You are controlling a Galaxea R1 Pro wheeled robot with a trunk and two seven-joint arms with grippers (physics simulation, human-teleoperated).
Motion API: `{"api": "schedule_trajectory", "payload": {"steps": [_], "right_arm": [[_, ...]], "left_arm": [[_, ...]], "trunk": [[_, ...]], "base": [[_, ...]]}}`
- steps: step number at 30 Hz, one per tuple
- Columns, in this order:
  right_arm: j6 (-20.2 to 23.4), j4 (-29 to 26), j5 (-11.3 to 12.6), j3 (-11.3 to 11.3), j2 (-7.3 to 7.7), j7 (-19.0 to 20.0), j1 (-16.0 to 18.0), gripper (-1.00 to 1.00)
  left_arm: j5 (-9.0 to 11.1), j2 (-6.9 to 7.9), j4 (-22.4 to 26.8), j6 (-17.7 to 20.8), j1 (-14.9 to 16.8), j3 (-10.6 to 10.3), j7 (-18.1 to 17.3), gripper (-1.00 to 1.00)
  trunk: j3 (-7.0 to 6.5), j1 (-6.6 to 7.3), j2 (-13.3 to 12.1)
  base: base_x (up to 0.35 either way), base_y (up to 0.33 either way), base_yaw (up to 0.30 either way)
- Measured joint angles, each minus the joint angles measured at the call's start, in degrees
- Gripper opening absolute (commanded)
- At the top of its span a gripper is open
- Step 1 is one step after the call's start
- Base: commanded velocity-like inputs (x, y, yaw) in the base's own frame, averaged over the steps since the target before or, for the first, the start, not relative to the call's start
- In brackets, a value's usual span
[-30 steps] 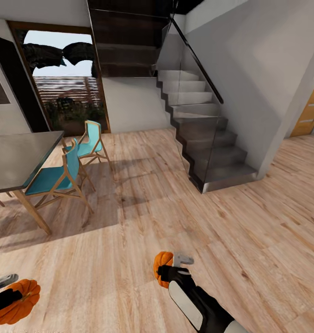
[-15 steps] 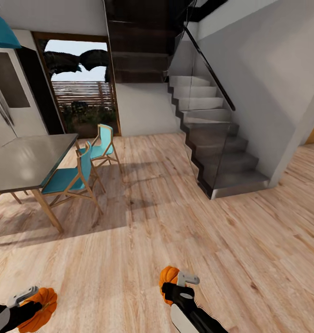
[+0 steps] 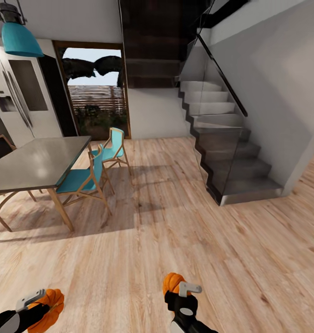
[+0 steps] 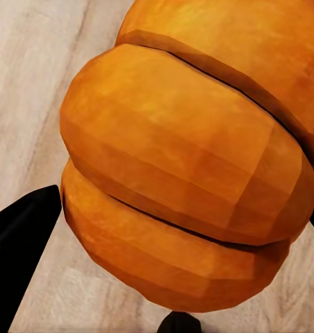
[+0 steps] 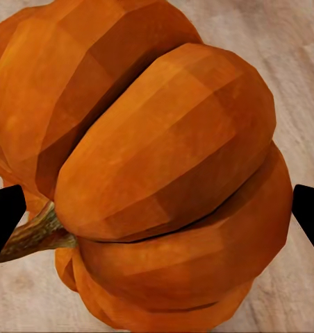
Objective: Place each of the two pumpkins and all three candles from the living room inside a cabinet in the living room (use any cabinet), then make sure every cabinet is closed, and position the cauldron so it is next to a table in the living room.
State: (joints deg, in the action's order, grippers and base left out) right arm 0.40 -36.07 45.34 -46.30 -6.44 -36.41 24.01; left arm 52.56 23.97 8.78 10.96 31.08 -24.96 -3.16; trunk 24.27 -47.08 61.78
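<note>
Near left: left gripper [image 3: 36, 303], closed around a pumpkin [image 3: 49, 307] held above the wooden floor [image 3: 143, 259]; the left wrist view shows the orange ribbed body [image 4: 192, 173] pressed between the dark fingers [image 4: 21, 243].

Near centre-right: right gripper [image 3: 180, 292], clamped on the second pumpkin [image 3: 173, 282] — the right wrist view shows its ribs [image 5: 157, 166] and brown stem [image 5: 32, 232], with a dark fingertip [image 5: 4, 211] at each side.

Middle left: grey-topped dining table [image 3: 32, 162] on light wooden legs, with two teal chairs [image 3: 85, 182] just beside its right edge.

Middle right: grey staircase [image 3: 226, 148] with a glass side panel and a dark handrail, rising to the far left.

Far left: white refrigerator [image 3: 18, 99], with a teal pendant lamp [image 3: 19, 39] hanging above the table.

Far centre: glazed doorway [image 3: 94, 90] — slatted fence and foliage outside.
</note>
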Motion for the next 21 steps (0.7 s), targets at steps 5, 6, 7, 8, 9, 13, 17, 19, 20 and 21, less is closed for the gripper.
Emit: {"api": "schedule_trajectory", "payload": {"steps": [5,6,7,8,9,13,17,19,20,21], "right_arm": [[-1.16,1.37,0.05,-0.18,-0.02,1.15,-0.01,-1.00],[-1.24,1.58,0.07,-0.21,0.00,2.11,-0.01,-1.00],[-1.29,1.73,0.09,-0.18,-0.01,2.55,-0.01,-1.00],[-1.31,1.92,0.07,-0.17,-0.01,2.84,-0.01,-1.00],[-1.33,2.15,0.06,-0.16,-0.01,3.02,-0.01,-1.00],[-1.33,2.49,-0.03,-0.16,-0.01,3.44,-0.02,-1.00],[-1.27,2.54,-0.03,-0.67,-0.02,4.14,-0.02,-1.00],[-1.27,2.54,0.04,-0.97,-0.01,4.69,-0.02,-1.00],[-1.27,2.54,0.05,-1.03,-0.01,4.83,-0.02,-1.00],[-1.30,2.54,0.05,-1.09,-0.01,4.94,-0.02,-1.00]], "left_arm": [[0.21,-0.01,-0.02,-0.09,-0.07,-0.01,-0.06,-1.00],[0.16,-0.01,-0.02,-0.41,-0.12,0.03,-0.05,-1.00],[0.18,-0.01,-0.02,-0.72,-0.14,0.04,-0.06,-1.00],[0.20,0.01,-0.02,-0.99,-0.15,0.06,-0.07,-1.00],[0.24,0.03,-0.02,-1.18,-0.16,0.07,-0.04,-1.00],[0.40,0.07,-0.03,-1.47,-0.23,0.05,-0.07,-1.00],[0.45,0.10,-0.04,-1.52,-0.29,0.02,-0.05,-1.00],[0.50,0.13,-0.19,-1.52,-0.32,0.02,-0.05,-1.00],[0.52,0.11,-0.29,-1.52,-0.33,0.02,-0.06,-1.00],[0.54,0.09,-0.38,-1.52,-0.33,0.04,-0.07,-1.00]], "trunk": [[-0.42,0.00,0.00],[-0.50,0.00,0.00],[-0.59,0.01,0.00],[-0.67,0.02,0.00],[-0.76,0.02,0.00],[-1.09,0.03,0.00],[-1.43,0.03,0.00],[-1.60,0.03,0.00],[-1.68,0.02,0.00],[-1.75,0.01,0.00]], "base": [[0.006,0.000,0.154],[0.116,0.000,0.154],[0.193,0.000,0.154],[0.242,0.006,0.154],[0.274,0.037,0.154],[0.304,0.138,0.154],[0.292,0.215,0.154],[0.240,0.248,0.155],[0.116,0.266,0.137],[0.017,0.249,0.070]]}}
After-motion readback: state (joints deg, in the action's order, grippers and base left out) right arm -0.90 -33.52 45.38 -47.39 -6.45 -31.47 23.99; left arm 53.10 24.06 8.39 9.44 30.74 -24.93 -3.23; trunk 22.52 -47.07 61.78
